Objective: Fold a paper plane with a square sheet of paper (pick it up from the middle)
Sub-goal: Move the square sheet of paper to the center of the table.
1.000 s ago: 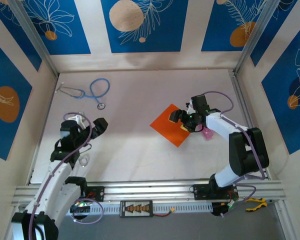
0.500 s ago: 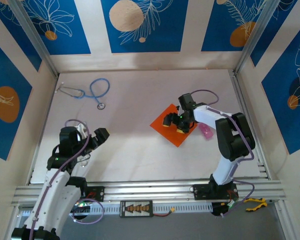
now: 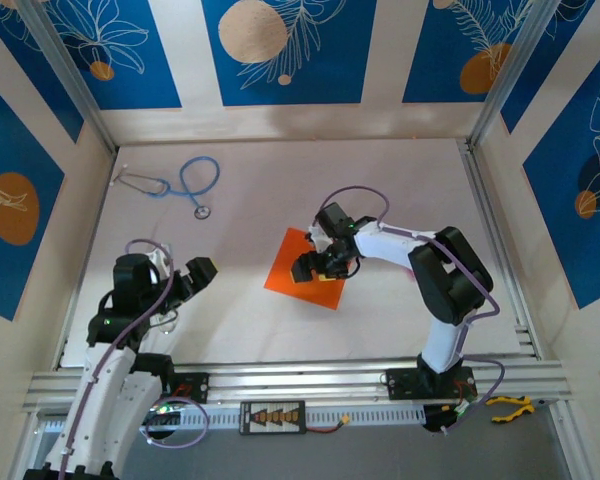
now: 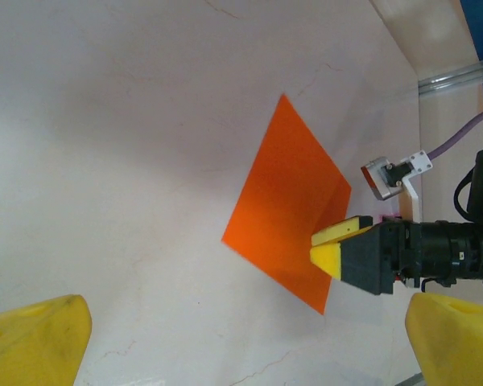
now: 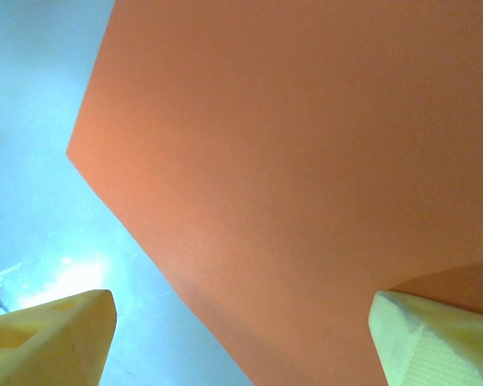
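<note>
1 sheet (image 3: pixel 282 271) slid left w/ R gripper (image 3: pixel 315 272) | jaws wide

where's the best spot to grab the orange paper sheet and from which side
Grip the square sheet of paper at its middle, coming straight down from above. It lies flat on the table, with no lifted edge to slip a finger under. The open right gripper over it could probably press down and pinch up a ridge.

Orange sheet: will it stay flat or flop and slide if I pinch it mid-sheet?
The sheet looks thin and lies flat, so likely floppy, drooping at corners. The table looks smooth, so it probably skids when pushed.
</note>
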You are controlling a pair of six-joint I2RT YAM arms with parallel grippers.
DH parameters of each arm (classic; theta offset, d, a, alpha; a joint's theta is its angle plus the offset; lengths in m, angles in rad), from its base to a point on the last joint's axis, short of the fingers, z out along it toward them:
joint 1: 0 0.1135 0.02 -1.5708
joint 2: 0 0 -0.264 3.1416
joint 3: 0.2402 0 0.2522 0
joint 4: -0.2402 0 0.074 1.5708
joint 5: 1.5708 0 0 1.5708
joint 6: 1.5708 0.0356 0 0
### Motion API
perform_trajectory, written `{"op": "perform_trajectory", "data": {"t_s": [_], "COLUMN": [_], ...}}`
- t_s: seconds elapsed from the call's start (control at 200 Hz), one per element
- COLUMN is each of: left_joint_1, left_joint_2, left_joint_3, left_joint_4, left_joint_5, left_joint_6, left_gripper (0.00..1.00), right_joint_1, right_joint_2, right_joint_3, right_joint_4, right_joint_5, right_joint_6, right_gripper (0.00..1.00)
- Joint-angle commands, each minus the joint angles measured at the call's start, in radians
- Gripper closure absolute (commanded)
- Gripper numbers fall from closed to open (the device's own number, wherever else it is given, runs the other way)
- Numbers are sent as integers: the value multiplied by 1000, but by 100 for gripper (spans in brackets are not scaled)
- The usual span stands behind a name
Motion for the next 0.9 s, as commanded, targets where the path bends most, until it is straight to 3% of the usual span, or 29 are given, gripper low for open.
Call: {"op": "perform_trajectory", "data": {"t_s": [0.0,0.38,0.485,0.68,0.78,0.895], "left_joint_1": [6,4,4,3,3,2], "left_joint_2": [19,138,151,159,160,158], "left_joint_3": [47,127,128,133,131,136], "left_joint_4": [-65,-178,-183,-199,-207,-221], "left_joint_5": [23,86,90,63,41,-14], "left_joint_6": [29,159,169,183,183,176], "left_gripper": [0,4,6,6,5,2], "right_joint_1": [40,112,128,82,-7,-47], "right_joint_2": [35,113,110,17,21,38], "right_joint_3": [11,109,143,91,44,11], "right_joint_4": [22,15,-17,40,81,128], "right_joint_5": [-104,-204,-145,68,29,-7], "right_joint_6": [-46,-136,-135,55,193,244], "right_gripper": [17,21,23,23,25,25]}}
